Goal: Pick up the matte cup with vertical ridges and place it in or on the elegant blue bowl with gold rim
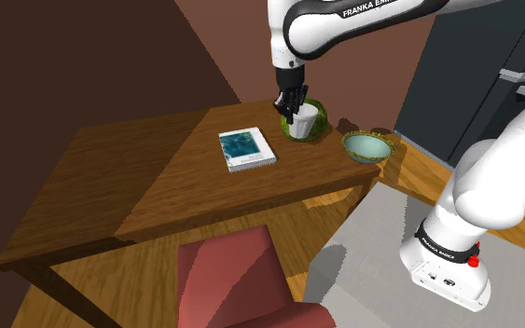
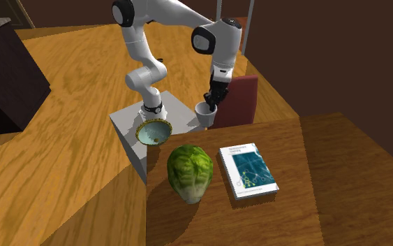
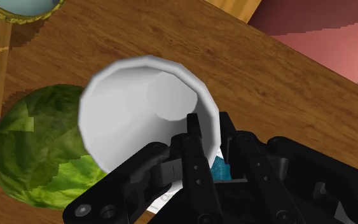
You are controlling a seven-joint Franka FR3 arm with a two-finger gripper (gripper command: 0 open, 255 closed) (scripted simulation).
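Observation:
A white ridged cup hangs in the air above the wooden table, held by its rim in my gripper, which is shut on it. In the wrist view one finger sits inside the cup and the other outside its wall, with the gripper clasping the rim. The second exterior view has the cup under the gripper. The pale blue bowl with a gold rim stands at the table's corner nearest the stand, and it appears again past the cabbage in the wrist view.
A green cabbage lies near the bowl. A blue-covered book lies mid-table. A red chair stands at the table's long side. The arm's stand is beside the bowl's corner.

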